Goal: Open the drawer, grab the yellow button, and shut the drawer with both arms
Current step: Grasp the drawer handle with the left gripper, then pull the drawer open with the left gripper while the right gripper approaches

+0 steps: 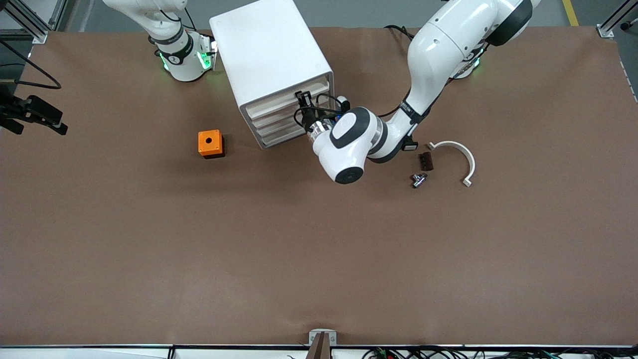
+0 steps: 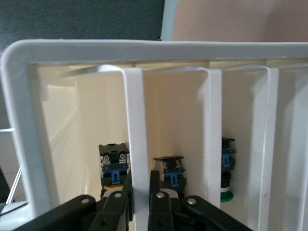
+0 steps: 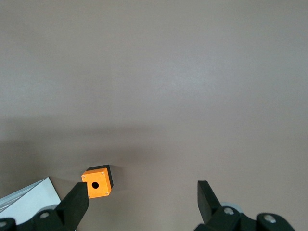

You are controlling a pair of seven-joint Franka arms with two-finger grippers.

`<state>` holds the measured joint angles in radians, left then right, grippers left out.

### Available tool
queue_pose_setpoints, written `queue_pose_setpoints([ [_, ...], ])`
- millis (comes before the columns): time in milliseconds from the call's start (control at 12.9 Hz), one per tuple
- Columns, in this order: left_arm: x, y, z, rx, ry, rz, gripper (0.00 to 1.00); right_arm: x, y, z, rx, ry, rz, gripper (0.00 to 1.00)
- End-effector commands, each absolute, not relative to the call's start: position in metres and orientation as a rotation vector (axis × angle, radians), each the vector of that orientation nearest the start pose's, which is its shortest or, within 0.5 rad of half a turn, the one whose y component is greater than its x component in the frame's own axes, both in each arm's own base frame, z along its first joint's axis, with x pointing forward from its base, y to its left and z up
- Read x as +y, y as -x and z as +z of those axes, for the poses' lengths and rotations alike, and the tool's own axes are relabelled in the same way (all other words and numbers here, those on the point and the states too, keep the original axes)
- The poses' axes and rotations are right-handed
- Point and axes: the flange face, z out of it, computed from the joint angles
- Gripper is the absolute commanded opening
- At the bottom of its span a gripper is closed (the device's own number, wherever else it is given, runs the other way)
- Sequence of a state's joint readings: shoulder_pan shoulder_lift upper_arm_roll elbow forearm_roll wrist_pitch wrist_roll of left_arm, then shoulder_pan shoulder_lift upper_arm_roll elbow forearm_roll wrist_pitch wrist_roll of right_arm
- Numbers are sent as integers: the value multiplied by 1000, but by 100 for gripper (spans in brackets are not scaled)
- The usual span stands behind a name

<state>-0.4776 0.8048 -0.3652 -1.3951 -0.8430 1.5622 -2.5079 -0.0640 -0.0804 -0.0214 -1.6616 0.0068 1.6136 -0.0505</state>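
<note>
Left gripper (image 2: 139,204) closed on the top drawer (image 1: 285,101) front lip, positioned to pull. Button (image 2: 114,163) lies inside that drawer. Right gripper (image 3: 142,202) waits wide open, empty, above the table (image 1: 149,239).

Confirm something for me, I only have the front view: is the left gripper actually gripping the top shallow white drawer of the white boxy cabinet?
Observer: Yes. The left wrist view shows the left gripper with its jaws on either side of the top shallow white drawer's front lip, closed against it.
Operator: I can't find the right gripper at all. Where is it?
Observer: The right gripper waits with jaws open above the brown table, at the far left edge in the front view.
</note>
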Motion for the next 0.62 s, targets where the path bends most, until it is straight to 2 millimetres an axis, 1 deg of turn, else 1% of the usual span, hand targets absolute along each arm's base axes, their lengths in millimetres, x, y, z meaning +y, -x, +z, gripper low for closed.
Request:
queue_pose_setpoints([
  [0, -511, -459, 267, -1861, 1175, 1281, 0, -54, -529, 633, 87, 3144, -62, 100],
  [77, -499, -472, 266, -1889, 1161, 1283, 0, -53, -531, 631, 79, 3147, -60, 100],
  [155, -488, -487, 269, -1914, 1148, 1301, 0, -54, -533, 632, 72, 3148, -67, 100],
  [232, -472, -505, 270, -1944, 1124, 1325, 0, -55, -534, 633, 70, 3148, -72, 100],
  [386, -450, -528, 276, -1982, 1121, 1366, 0, -60, -562, 583, 84, 3138, 52, 100],
  [464, -442, -538, 280, -1999, 1114, 1381, 0, -68, -570, 578, 96, 3144, 49, 100],
  [541, -441, -540, 278, -2002, 1116, 1386, 0, -72, -582, 556, 101, 3151, 98, 100],
])
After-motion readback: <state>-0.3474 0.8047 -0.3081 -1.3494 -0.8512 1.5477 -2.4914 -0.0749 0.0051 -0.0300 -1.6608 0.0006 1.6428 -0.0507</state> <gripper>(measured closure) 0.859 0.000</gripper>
